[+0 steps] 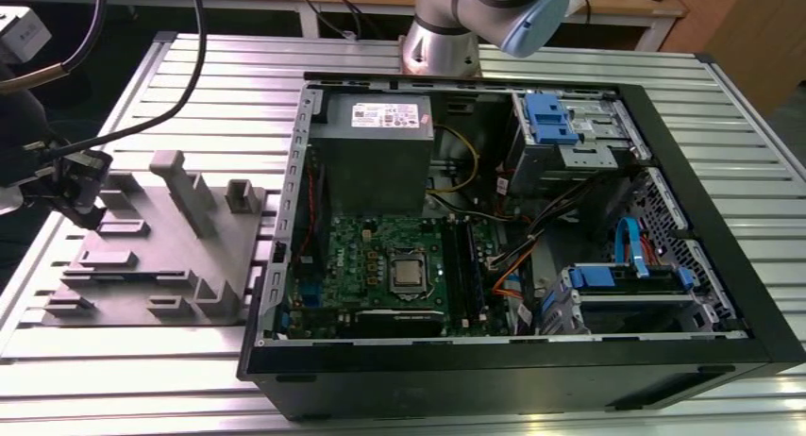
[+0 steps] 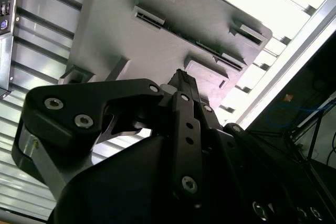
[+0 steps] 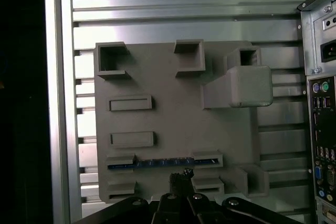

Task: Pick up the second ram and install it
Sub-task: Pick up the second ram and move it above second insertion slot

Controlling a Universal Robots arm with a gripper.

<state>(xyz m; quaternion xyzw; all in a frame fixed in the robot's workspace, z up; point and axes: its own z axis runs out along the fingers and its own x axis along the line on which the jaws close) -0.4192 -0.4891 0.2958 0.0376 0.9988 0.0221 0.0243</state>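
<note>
Grey plastic fixture plate (image 1: 164, 261), moulded with raised pockets and posts, lies on the ribbed aluminium table (image 1: 189, 68), to the exterior view's left of the open black computer case (image 1: 504, 379). The second ram (image 3: 163, 163), a thin blue-green memory stick seen edge-on, stands in a slot between two low grey holders on this plate. The black gripper (image 3: 181, 176) hangs over the plate, its tips well above the stick, not touching it. Jaws drawn together, nothing between them. A green motherboard (image 1: 365, 266) lies flat inside the case.
</note>
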